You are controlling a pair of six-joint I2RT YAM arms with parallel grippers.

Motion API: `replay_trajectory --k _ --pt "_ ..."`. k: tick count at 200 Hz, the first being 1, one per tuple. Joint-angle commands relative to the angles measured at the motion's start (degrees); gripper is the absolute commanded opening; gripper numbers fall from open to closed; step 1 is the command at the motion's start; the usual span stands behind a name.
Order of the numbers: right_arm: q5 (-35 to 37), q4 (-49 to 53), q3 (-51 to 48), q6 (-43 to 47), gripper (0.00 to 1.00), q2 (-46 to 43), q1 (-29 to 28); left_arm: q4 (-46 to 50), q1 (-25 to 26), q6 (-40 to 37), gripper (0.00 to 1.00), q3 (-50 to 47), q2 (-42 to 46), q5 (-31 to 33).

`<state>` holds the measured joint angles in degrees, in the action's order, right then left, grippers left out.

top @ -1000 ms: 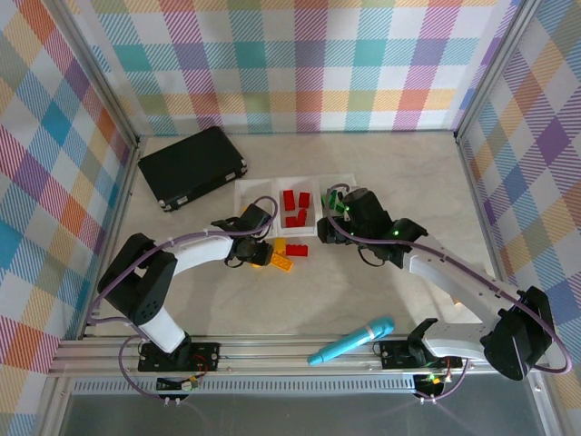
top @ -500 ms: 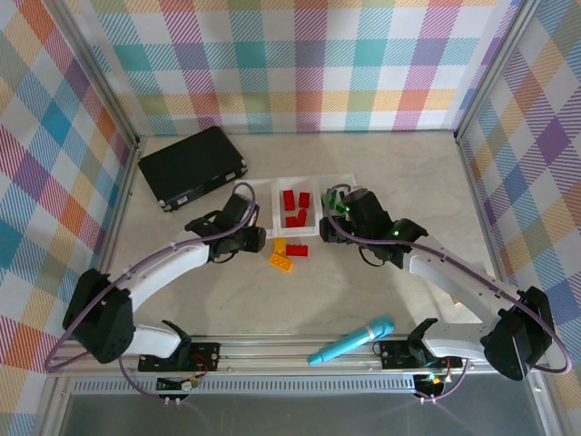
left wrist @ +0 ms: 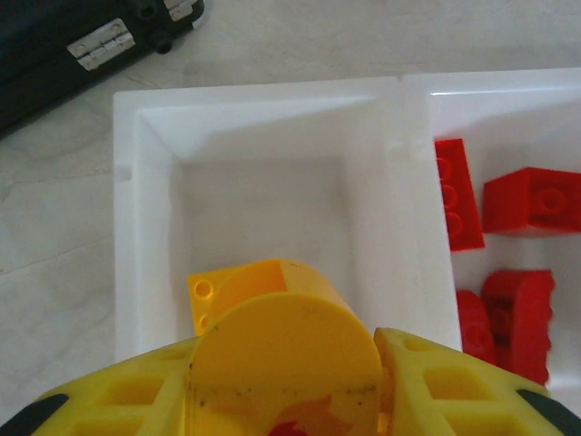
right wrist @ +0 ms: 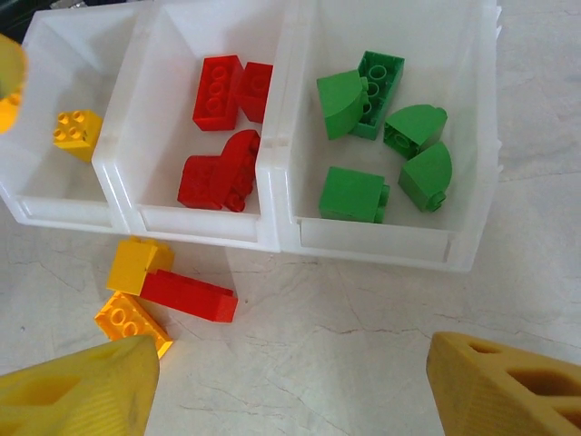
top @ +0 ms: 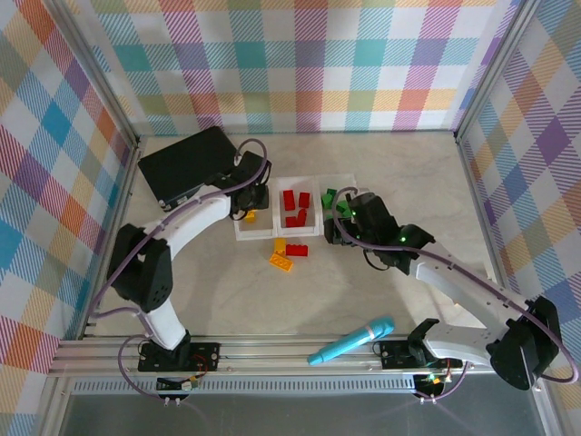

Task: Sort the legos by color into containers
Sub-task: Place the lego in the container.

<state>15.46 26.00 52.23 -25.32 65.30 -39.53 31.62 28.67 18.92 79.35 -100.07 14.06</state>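
Yellow brick in left tool; right wrist sees green legos.

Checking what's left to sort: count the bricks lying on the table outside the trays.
3, all just in front of the trays: a yellow brick, a red brick against it, and an orange brick beside both. None seems hidden.

White arm links, black joints, purple cables and yellow claw fingers

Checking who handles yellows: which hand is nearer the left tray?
Left. The left hand is over the left tray, gripping a yellow brick; the right hand hovers open just short of the green tray.
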Motion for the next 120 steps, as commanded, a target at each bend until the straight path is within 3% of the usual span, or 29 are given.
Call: replay_trajectory --k 1,22,62,86,120 --pt "1.0 1.2 -0.7 -0.5 0.78 -2.2 0.5 1.7 -0.9 2.2 0.38 3.8 -2.8 -1.4" --pt "1.0 1.7 -1.5 -0.6 0.78 -3.2 0.6 0.5 -1.0 2.8 0.45 4.4 -4.9 -2.7" --pt "1.2 2.5 -2.1 -0.9 0.78 -4.0 0.9 -1.2 -1.0 3.0 0.68 3.4 -3.6 -4.4" --pt "1.2 3.1 -2.0 -1.1 0.78 -4.0 0.9 -0.4 -1.0 2.3 0.87 1.9 0.4 -4.8" --pt "-0.1 3.7 -1.8 -2.2 0.79 -3.0 0.9 1.1 -0.7 0.5 0.93 -3.4 8.6 -7.7"
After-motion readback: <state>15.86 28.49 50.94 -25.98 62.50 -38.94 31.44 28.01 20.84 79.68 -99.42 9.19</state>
